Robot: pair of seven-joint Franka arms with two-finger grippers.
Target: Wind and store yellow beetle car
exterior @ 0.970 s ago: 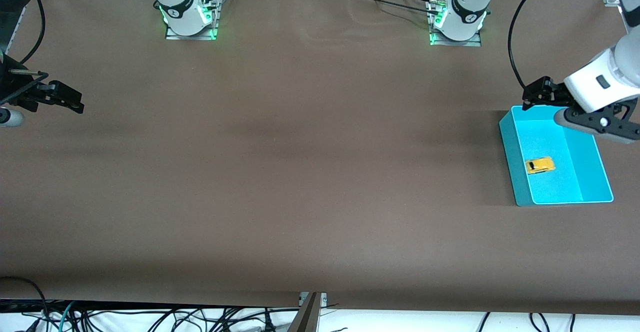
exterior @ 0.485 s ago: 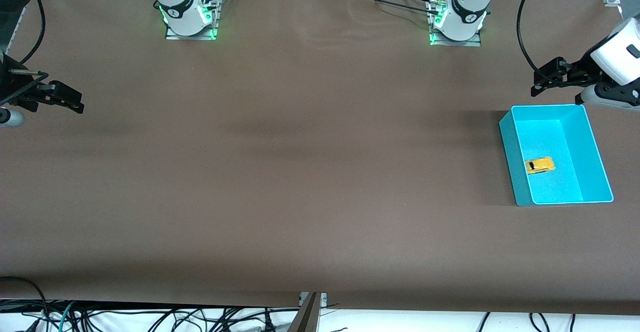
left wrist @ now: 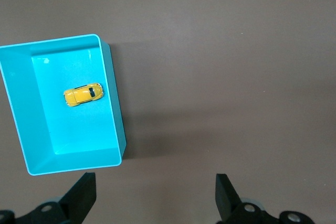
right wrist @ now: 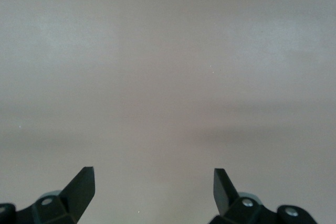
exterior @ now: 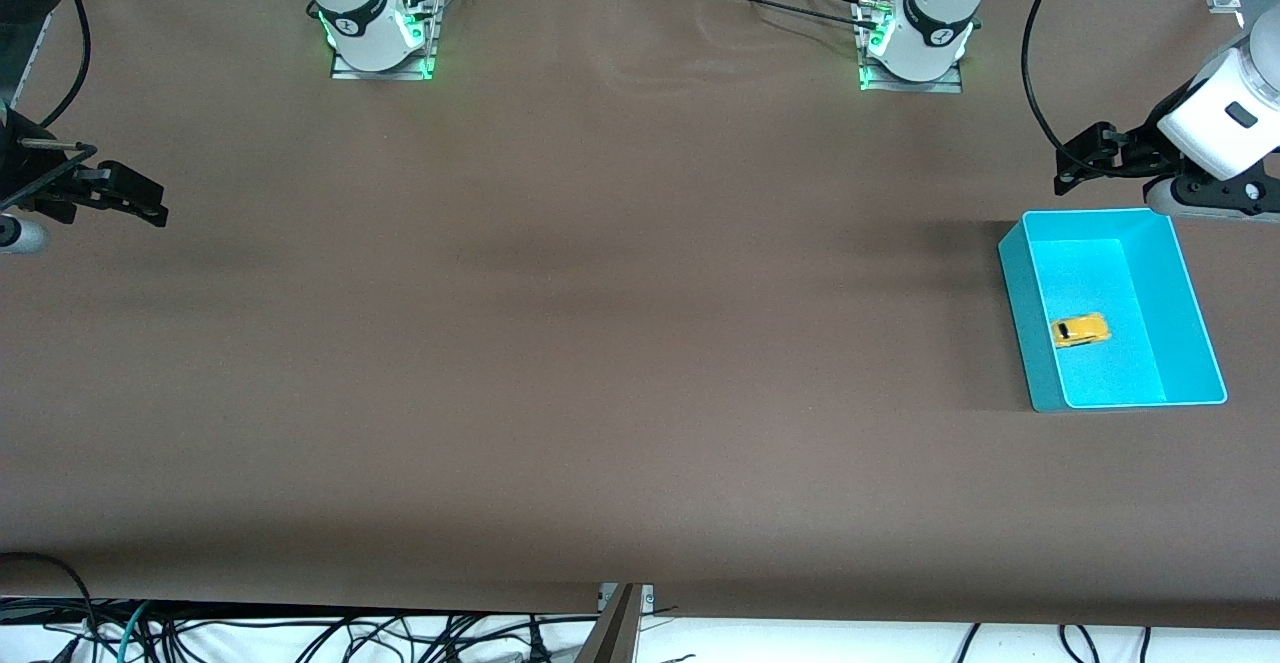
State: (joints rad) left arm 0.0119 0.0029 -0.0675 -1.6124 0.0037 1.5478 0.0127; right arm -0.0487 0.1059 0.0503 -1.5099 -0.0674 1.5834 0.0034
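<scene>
The yellow beetle car (exterior: 1080, 330) lies on the floor of the turquoise bin (exterior: 1015, 313), at the left arm's end of the table. In the left wrist view the car (left wrist: 83, 94) sits alone in the bin (left wrist: 118, 124). My left gripper (exterior: 1070, 168) hangs open and empty over bare table beside the bin's rim, apart from the car. Its fingers (left wrist: 84, 192) frame only brown table around the gripper's middle (left wrist: 155, 182). My right gripper (exterior: 150, 203) waits open and empty over the table at the right arm's end, with only bare table between its fingertips (right wrist: 154, 177).
A brown cloth (exterior: 600, 343) covers the whole table. The two arm bases (exterior: 380, 33) (exterior: 915, 43) stand along the edge farthest from the front camera. Cables (exterior: 300, 633) hang below the table's nearest edge.
The left gripper has pulled back from over the bin's end to over bare table beside it. The car, the bin and the right arm have not moved.
</scene>
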